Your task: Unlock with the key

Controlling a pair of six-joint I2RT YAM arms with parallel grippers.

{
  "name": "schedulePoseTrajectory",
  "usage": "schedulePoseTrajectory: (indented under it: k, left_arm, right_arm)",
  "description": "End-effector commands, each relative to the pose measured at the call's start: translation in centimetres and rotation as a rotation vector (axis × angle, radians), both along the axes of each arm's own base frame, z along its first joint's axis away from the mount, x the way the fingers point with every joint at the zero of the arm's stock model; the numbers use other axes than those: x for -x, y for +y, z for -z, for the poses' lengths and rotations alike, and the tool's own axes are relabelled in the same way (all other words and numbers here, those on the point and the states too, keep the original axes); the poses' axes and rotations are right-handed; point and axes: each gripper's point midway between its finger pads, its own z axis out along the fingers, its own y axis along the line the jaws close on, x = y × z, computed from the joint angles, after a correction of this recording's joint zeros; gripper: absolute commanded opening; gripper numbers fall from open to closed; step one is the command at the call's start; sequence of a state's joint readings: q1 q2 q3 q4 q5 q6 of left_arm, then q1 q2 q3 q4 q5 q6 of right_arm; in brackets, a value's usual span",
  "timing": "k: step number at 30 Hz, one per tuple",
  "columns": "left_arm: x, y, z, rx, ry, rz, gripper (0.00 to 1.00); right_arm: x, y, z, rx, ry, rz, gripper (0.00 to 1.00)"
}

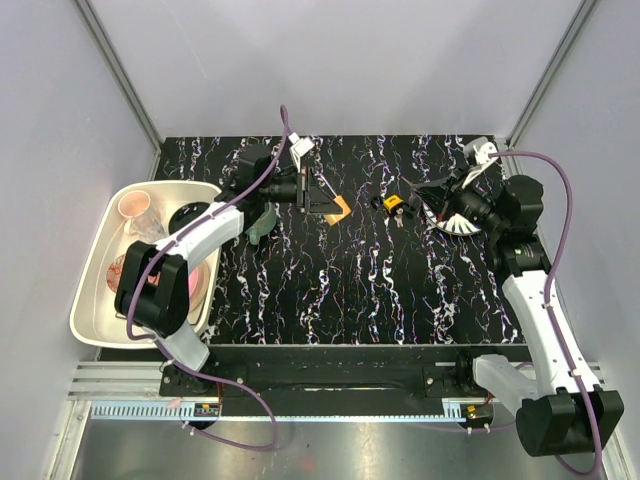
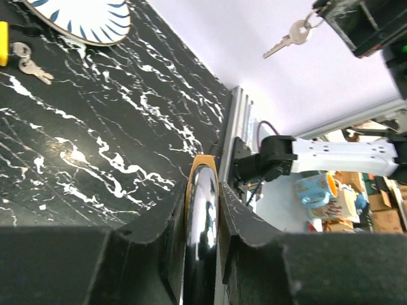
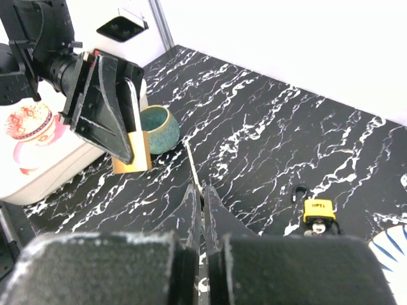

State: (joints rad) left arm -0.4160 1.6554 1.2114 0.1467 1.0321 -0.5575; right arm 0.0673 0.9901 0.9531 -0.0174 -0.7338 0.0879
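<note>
The left end effector (image 2: 202, 197) grips the padlock (image 3: 132, 157) by its shackle (image 2: 202, 248) at the bench's (image 1: 360, 290) far side. The right end effector (image 3: 198, 200) is clamped on the key (image 2: 287, 38). Square the key to the padlock's base, push straight, and hold the lock steady.

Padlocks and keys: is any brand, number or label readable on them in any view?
On the yellow padlock: a short dark print on its body, too small to read.
On the brass padlock: no text on the face that shows.
On the hanging key: too blurred to tell whether it has a stamp.
</note>
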Motion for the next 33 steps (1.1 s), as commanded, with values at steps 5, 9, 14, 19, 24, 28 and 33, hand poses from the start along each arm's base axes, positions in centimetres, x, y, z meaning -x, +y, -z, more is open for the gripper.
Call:
schedulePoseTrajectory:
  k: [5,9,14,19,24,28,33]
  left_arm:
    - [1.6,0.6,-7.9,0.268,-0.075,0.159,0.00]
    - [3.8,1.7,-10.4,0.437,-0.037,0.270,0.00]
    - [2.2,1.4,-8.6,0.446,0.009,0.227,0.00]
    - [0.1,1.0,-7.0,0.370,0.055,0.067,0.00]
    - [-2.5,1.0,-3.8,0.170,0.092,-0.125,0.00]
    - [-2.5,0.9,-3.2,0.190,0.163,-0.115,0.00]
    - [-3.5,0.9,-1.6,0.134,0.189,-0.165,0.00]
  right_arm:
    - [0.3,-0.1,-0.1,-0.035,-0.104,0.011,0.00]
    - [0.7,0.7,0.3,-0.073,-0.087,-0.041,0.00]
    - [1.2,1.4,1.3,-0.103,-0.046,-0.091,0.00]
    - [0.3,1.1,2.0,-0.118,0.005,-0.041,0.00]
    - [-0.6,0.8,2.7,-0.122,0.048,0.003,0.00]
    - [-0.7,0.9,3.0,-0.127,0.070,0.004,0.00]
    - [-1.3,1.1,4.1,-0.108,0.111,0.027,0.00]
